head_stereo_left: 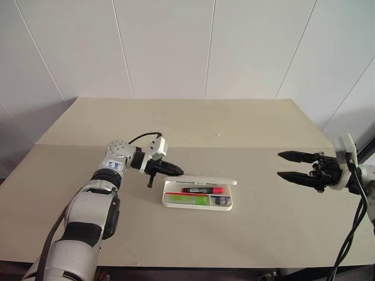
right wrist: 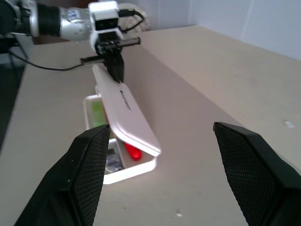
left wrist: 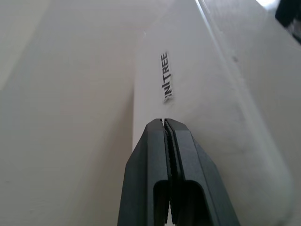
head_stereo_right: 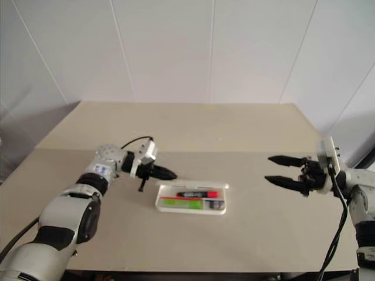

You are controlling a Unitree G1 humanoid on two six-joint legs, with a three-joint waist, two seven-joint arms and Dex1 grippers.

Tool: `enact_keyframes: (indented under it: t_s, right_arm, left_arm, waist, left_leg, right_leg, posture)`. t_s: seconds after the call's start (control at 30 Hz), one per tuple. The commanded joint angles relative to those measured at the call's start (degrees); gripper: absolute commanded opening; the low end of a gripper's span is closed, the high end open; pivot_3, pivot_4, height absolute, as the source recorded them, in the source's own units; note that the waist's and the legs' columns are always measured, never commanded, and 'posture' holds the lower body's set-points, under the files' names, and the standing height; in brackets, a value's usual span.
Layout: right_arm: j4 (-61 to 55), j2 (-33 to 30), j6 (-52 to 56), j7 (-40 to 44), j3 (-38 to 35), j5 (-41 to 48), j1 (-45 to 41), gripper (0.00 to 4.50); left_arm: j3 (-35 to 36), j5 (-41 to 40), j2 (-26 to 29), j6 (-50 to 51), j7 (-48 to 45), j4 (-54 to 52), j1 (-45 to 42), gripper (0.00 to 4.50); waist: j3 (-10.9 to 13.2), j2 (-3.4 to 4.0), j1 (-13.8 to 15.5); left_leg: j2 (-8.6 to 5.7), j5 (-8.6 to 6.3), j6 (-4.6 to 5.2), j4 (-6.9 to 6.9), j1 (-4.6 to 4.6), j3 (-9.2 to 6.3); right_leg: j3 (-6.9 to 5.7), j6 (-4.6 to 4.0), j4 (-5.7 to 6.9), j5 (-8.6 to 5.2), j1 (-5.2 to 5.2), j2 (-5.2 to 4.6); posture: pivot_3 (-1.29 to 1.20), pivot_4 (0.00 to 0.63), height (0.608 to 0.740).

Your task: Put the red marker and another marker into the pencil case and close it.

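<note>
The white pencil case lies open at mid-table, its lid half raised and leaning over the tray. Inside lie the red marker, with a black barrel and red cap, and in front of it the light green marker. My left gripper is shut with nothing in it. Its tips rest against the lettered outer face of the lid at the case's left end. My right gripper hangs open and level well to the right of the case, pointing at it.
A small dark-silver object sits in the tray's right end. The beige table stretches wide around the case, with white wall panels behind its far edge. A black cable hangs from my right arm.
</note>
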Motion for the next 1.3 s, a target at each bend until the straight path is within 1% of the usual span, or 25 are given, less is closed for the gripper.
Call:
enact_keyframes:
  t_s: [0.03,0.3,0.53,0.73,0.87,0.97,1.07,1.23,1.3]
  right_arm:
    - [1.35,-2.76,-1.21,4.89,0.96,3.53,-2.41,4.50]
    - [-2.68,-4.21,-0.38,4.89,1.54,8.29,-0.31,4.50]
    - [-4.28,-6.43,-0.82,4.89,3.75,10.10,2.71,4.50]
    - [-3.86,-6.82,-1.27,4.89,4.56,10.95,1.75,4.50]
    - [-3.43,-6.60,-1.54,4.89,5.04,10.92,1.07,4.50]
    - [-3.46,-6.27,-1.61,4.89,5.29,10.59,0.80,4.50]
    - [-3.97,-5.97,-1.46,4.89,5.24,10.40,0.91,4.50]
    - [-7.13,-5.03,-0.14,4.89,3.91,11.11,3.69,4.50]
    - [-7.74,-4.51,0.09,4.89,3.32,10.44,4.78,4.50]
  left_arm:
    - [-2.20,0.45,0.20,-1.92,-6.43,-1.98,0.64,0.05]
    - [-8.91,-1.27,-0.04,-4.60,-6.43,-4.77,2.77,0.05]
    - [-12.43,1.91,0.34,-8.45,-5.72,-4.78,3.12,0.05]
    - [-15.63,5.80,0.83,-13.84,-3.36,-4.53,3.08,0.05]
    - [-15.86,5.88,0.25,-15.21,-3.18,-4.46,3.09,0.05]
    - [-15.40,5.68,-0.28,-14.99,-1.10,-4.42,2.91,0.05]
    - [-13.46,4.47,-1.05,-12.50,3.89,-4.43,2.39,0.05]
    - [-3.96,-4.56,-2.91,-4.15,7.47,-5.82,2.20,0.05]
    - [-0.32,-8.34,-2.69,-3.19,5.56,-7.48,3.58,0.05]
  waist:
    - [0.00,0.00,0.01]
    - [0.00,0.00,0.15]
    - [0.00,0.00,0.17]
    - [-0.01,0.01,0.03]
    - [-0.02,0.04,0.00]
    - [-0.02,0.04,0.09]
    - [-0.02,0.04,0.15]
    - [-0.01,0.02,0.22]
    - [-0.01,0.02,0.16]
  left_leg:
    - [0.00,0.00,0.00,0.01,0.00,-0.01]
    - [0.00,0.00,0.01,0.03,-0.02,-0.01]
    - [0.00,-0.01,0.02,0.21,-0.02,-0.01]
    - [-0.01,-0.01,0.02,0.35,0.01,0.01]
    - [-0.01,-0.01,0.03,0.35,0.05,0.04]
    - [-0.01,-0.02,0.03,0.35,0.05,0.03]
    - [-0.01,-0.02,0.04,0.35,0.04,0.03]
    - [-0.02,-0.02,0.04,0.41,-0.01,0.00]
    - [-0.02,-0.02,0.04,0.39,-0.08,-0.07]
  right_leg:
    - [0.00,0.00,0.01,0.00,0.00,0.00]
    - [0.00,0.00,0.02,0.00,0.00,0.00]
    - [0.01,0.00,0.12,0.00,0.01,0.00]
    - [0.05,0.00,0.23,0.01,0.03,0.02]
    - [0.09,0.00,0.24,0.01,0.06,0.02]
    - [0.09,0.00,0.23,0.01,0.06,0.02]
    - [0.09,0.01,0.23,0.01,0.06,0.01]
    - [0.09,0.04,0.25,0.02,0.06,0.02]
    - [0.06,0.04,0.22,0.02,0.03,0.03]
  posture:
    - [0.00,0.150,0.740]
    - [0.00,0.150,0.740]
    - [0.00,0.150,0.740]
    - [0.00,0.150,0.740]
    - [0.00,0.150,0.740]
    - [0.00,0.150,0.740]
    - [0.00,0.150,0.740]
    - [0.00,0.150,0.740]
    - [0.00,0.150,0.740]
